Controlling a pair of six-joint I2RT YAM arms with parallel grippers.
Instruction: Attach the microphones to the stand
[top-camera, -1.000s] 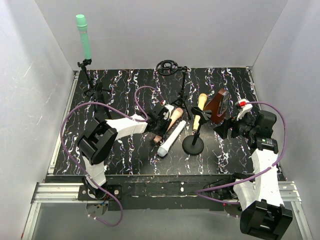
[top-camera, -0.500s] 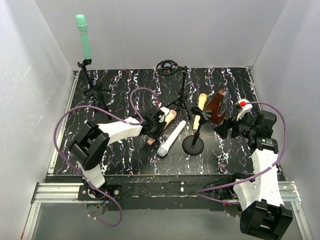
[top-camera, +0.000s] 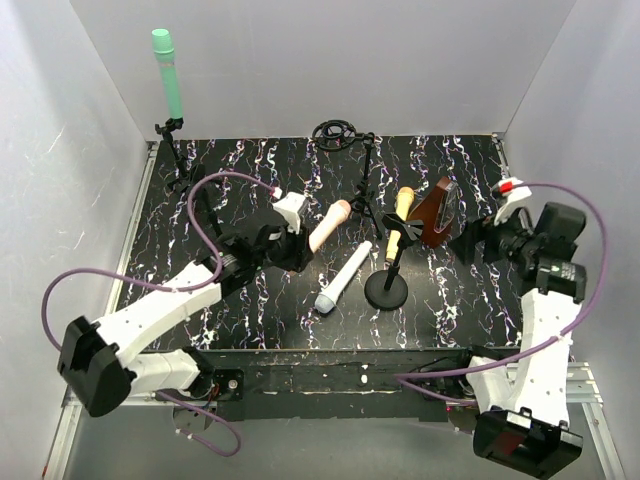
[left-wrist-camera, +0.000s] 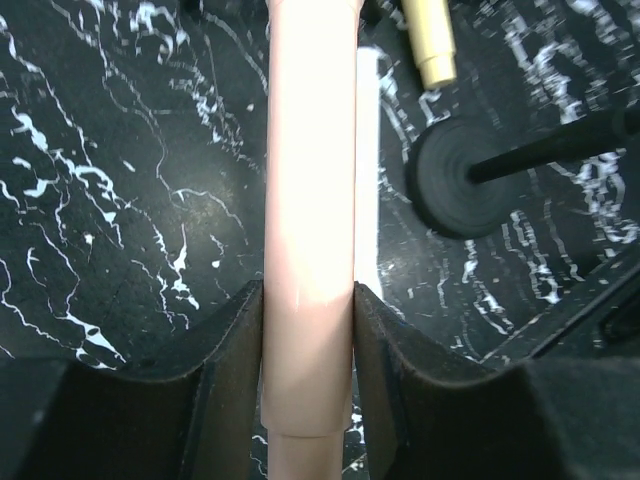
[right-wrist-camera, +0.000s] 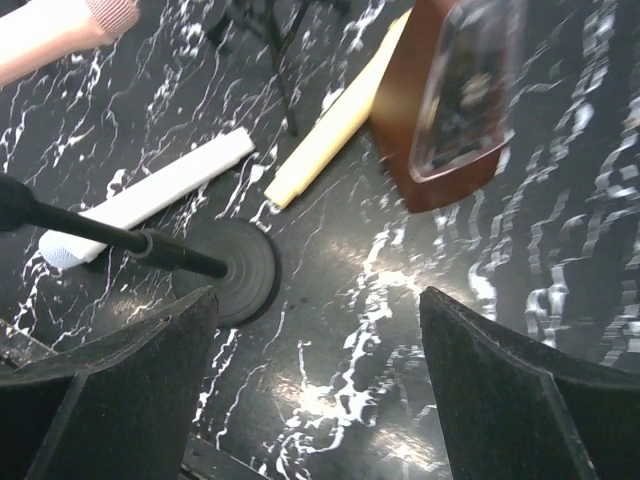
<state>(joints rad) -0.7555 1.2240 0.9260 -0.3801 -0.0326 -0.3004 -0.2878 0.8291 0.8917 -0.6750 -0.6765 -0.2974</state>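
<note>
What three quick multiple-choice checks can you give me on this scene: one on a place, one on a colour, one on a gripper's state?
1. Where is the mint green microphone?
A) upright on the stand at the far left
B) lying flat
C) held by an arm

2. What colour is the microphone in the left gripper?
A) white
B) peach-pink
C) yellow

3. How is the right gripper?
A) open, holding nothing
B) shut on a microphone
C) shut on nothing

Answers:
1 A: in the top view it rises from that stand's clip.
2 B: the left wrist view shows the peach-pink microphone clamped between the fingers.
3 A: its fingers stand wide apart with nothing held between them.
</note>
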